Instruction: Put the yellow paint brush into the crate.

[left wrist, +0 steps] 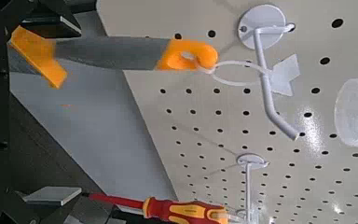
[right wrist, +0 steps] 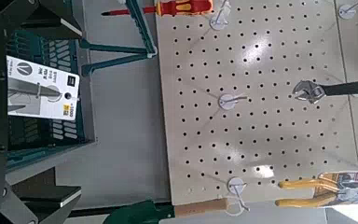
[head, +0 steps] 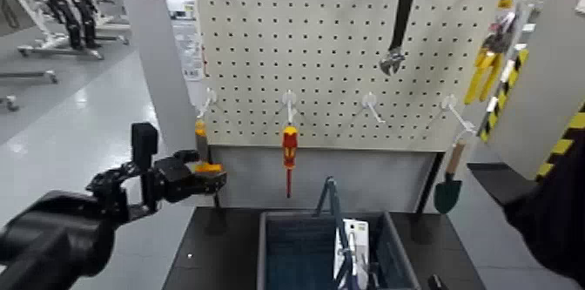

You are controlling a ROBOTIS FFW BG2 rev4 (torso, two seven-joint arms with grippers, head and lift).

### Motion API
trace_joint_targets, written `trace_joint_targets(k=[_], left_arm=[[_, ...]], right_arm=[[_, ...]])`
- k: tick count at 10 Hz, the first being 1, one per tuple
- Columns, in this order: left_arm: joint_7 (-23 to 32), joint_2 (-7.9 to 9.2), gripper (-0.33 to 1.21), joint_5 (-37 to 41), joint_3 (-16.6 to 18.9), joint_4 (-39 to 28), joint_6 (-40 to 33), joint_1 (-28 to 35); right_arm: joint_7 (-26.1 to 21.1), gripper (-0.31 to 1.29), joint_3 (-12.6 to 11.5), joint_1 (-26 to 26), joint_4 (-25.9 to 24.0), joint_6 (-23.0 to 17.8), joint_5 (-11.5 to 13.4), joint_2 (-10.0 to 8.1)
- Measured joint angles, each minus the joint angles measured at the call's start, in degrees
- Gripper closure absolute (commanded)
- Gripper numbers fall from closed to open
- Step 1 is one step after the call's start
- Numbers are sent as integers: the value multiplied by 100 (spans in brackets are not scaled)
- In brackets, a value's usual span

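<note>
We see the left gripper (head: 205, 174) at the pegboard's (head: 348, 50) lower left, its jaws open beside the yellow paint brush (left wrist: 112, 54), whose orange handle end hangs by a white loop from a white hook (left wrist: 266, 42). The crate (head: 270, 250) sits on the dark bench (head: 209, 250) below and to the right, with a carded tool (head: 353, 246) inside. The right gripper is open. A red-and-yellow screwdriver (head: 289, 156) hangs nearby.

A workshop: a white pegboard (head: 348, 50) hung with a wrench (head: 398, 28), screwdriver (head: 289, 156) and trowel (head: 450, 185), hazard-striped edging (head: 566, 141), grey concrete floor (head: 61, 128).
</note>
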Motion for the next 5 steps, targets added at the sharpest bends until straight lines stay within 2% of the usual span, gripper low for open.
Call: trace_joint_targets(k=[3,5], left_arm=[[-108,8,11,51,-303,411,-144,-415],[-258,-43,11,185,-648,752,-260,-714]], right_arm=[[3,13,16,-23,15,-6,-4,0],[2,13,26,-30,19,-6,-7,-4]])
